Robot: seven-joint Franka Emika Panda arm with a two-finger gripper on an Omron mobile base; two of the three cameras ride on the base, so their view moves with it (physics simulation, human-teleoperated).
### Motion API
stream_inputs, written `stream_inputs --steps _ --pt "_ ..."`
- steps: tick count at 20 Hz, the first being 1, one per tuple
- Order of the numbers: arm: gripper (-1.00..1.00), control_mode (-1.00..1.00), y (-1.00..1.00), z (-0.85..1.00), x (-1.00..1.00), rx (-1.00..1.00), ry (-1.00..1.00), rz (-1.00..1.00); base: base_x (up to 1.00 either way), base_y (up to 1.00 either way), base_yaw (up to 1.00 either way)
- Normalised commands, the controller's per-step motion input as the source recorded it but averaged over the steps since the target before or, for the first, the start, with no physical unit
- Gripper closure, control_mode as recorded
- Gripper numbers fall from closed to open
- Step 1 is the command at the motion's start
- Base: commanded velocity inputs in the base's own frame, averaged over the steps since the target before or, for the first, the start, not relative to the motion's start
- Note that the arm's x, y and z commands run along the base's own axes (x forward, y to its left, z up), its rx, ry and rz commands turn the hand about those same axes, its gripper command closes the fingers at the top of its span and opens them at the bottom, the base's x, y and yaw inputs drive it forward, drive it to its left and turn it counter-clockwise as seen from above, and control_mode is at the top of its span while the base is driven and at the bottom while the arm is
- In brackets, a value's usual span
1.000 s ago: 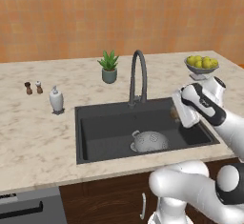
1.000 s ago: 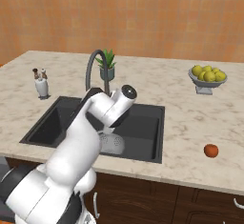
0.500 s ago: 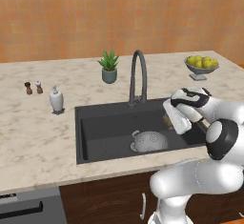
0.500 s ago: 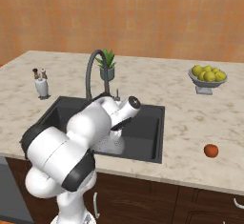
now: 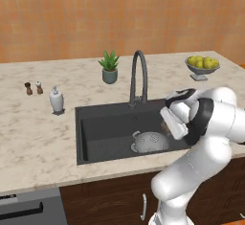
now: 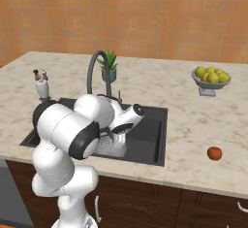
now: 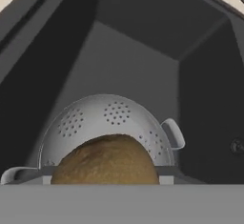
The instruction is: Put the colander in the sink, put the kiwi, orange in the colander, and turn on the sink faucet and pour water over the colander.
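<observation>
Sat in the dark charcoal sink (image 5: 103, 123), toward its right end: the colander (image 5: 149, 141), a light grey metal bowl dotted with small holes in clusters, with 2 small loop handles at its sides. From the hand view, seen close over the colander (image 7: 107, 123): the kiwi (image 7: 105, 163), brown, oval and rough-skinned, large at the bottom of the frame in front of the bowl's rim. Could not tell whether touching the bowl or held above it. Could not tell either whether the fingers were apart or clamped on the fruit, with the tips hidden. Reached down into the sink's right half, the white arm, with the wrist just above the colander in the left base view. Lay alone on the marble desk (image 6: 193, 125), well to the right of the sink (image 6: 150, 135): the orange (image 6: 214, 153), small, round and orange-red. Stood behind the basin, the sink faucet (image 5: 139, 78), dark grey, with a high arched spout.
</observation>
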Motion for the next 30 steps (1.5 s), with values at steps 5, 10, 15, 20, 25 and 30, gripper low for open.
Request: stream_inputs --steps 5,10,15,20,25,30 --pt "1.00 -1.00 0.06 -0.37 0.02 0.00 0.09 0.00 0.00 0.00 0.00" --pt "1.00 -1.00 0.17 -0.32 0.00 0.00 0.00 0.00 0.00 0.00 0.00" --pt "1.00 -1.00 0.19 -0.42 0.01 0.00 0.05 0.00 0.00 0.00 0.00" --pt "1.00 -1.00 0.16 -0.46 0.10 0.00 0.05 0.00 0.00 0.00 0.00" --pt "1.00 -1.00 0.10 -0.33 0.13 0.00 0.00 0.00 0.00 0.00 0.00" --pt "1.00 -1.00 0.08 -0.23 0.07 0.00 0.00 0.00 0.00 0.00 0.00"
